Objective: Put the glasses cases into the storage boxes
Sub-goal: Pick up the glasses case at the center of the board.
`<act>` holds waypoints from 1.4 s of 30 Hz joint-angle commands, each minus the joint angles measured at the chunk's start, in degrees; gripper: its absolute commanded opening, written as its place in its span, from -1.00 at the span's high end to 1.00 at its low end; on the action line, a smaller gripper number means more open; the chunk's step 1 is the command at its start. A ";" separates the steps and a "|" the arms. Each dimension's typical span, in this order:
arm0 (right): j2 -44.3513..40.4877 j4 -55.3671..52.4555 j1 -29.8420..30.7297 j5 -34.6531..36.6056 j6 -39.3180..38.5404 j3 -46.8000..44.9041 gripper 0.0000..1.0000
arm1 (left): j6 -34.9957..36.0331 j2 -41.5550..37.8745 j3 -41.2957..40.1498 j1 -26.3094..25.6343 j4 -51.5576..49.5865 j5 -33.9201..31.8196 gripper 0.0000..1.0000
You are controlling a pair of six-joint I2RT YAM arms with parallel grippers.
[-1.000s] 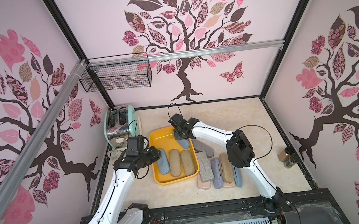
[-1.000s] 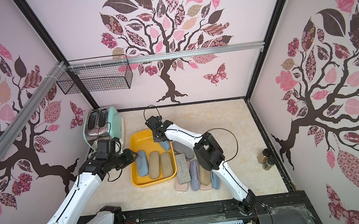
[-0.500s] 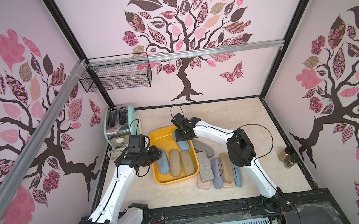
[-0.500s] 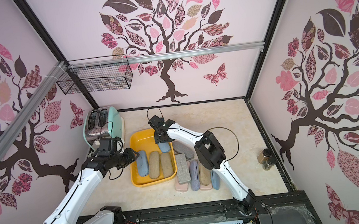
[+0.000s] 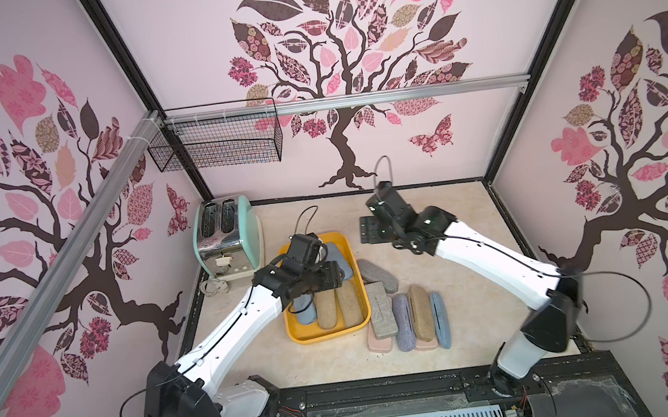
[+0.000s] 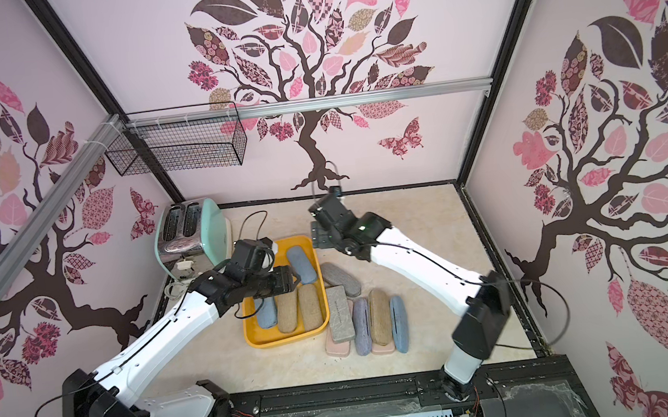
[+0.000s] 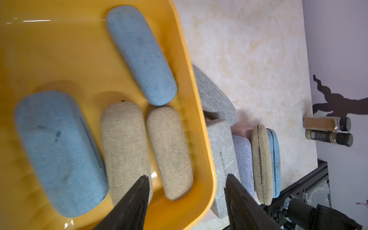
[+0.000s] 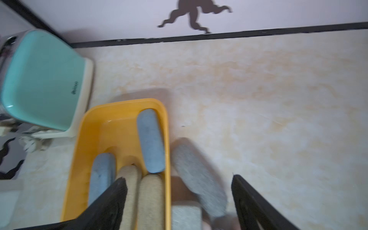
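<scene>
Now the left gripper [image 7: 186,177] hangs over the yellow tray [image 5: 327,334], its fingers parted with nothing between them. The right gripper [image 8: 179,177] hovers at the tray's 1 o'clock, spread wide and empty. Four glasses cases lie inside the tray: a far blue case [image 6: 301,264], a near blue case [image 6: 266,314] and two tan cases [image 6: 288,312]. At the tray's 3 to 4 o'clock, on the tabletop, crowd a grey oval case [image 5: 378,270], a grey rectangular case [image 5: 380,309], a lavender case [image 5: 404,322] and others. A toaster [image 5: 228,236] stands at the tray's 10 o'clock.
</scene>
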 commanded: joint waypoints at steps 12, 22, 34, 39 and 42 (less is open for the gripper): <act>-21.44 -7.50 -4.56 -2.53 10.11 -35.77 -0.71 | -0.36 0.20 3.65 -8.80 -0.36 -11.81 -0.23; -23.27 -5.59 -5.00 -7.30 15.07 -48.41 -0.52 | -0.01 -12.76 -2.98 -3.09 -4.93 -11.45 -0.23; -18.59 -0.86 -10.06 -9.59 14.40 -50.97 -0.45 | 0.78 -14.37 -3.97 -1.21 -6.34 -10.99 -0.21; -16.73 -2.36 -10.13 -12.91 13.32 -50.67 -0.64 | 0.67 -15.06 -5.01 -1.24 -6.11 -11.21 -0.22; -17.04 -0.72 -10.14 -14.08 12.97 -53.41 -0.66 | 0.49 -15.05 -5.83 -1.09 -5.24 -11.09 -0.21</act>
